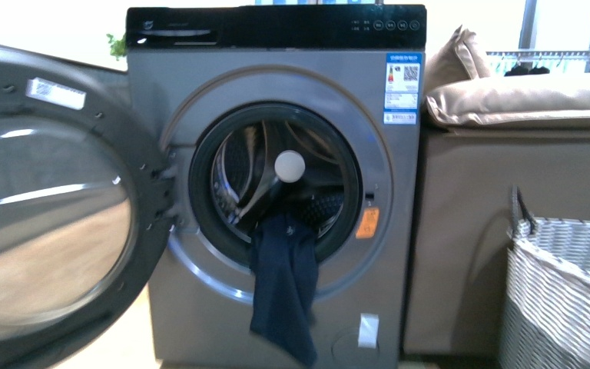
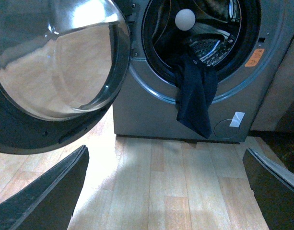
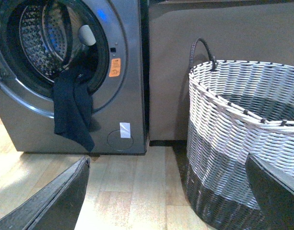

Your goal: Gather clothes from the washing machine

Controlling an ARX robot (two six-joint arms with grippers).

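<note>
- Blue-white label (image 1: pixel 402 88), upper right of the washer (image 1: pixel 161 84) front: a QR square and rows of print, too small to read.
- Orange sticker (image 1: pixel 367 223) beside the drum opening: a dark mark, not legible.
- White sticker (image 1: pixel 55 93) on the open door (image 1: pixel 46 231): print unreadable.
- Black panel (image 1: pixel 276 27) on top: lit round icons (image 1: pixel 388 25), a faint logo (image 1: pixel 147 24), neither readable.
- White tag (image 1: pixel 368 330) low on the front: no print can be made out.

Black matte wedge-shaped fingers (image 2: pixel 51 196) on left end effector (image 2: pixel 165 149); right end effector (image 3: pixel 166 159) identical, flat tapered blades.
</note>
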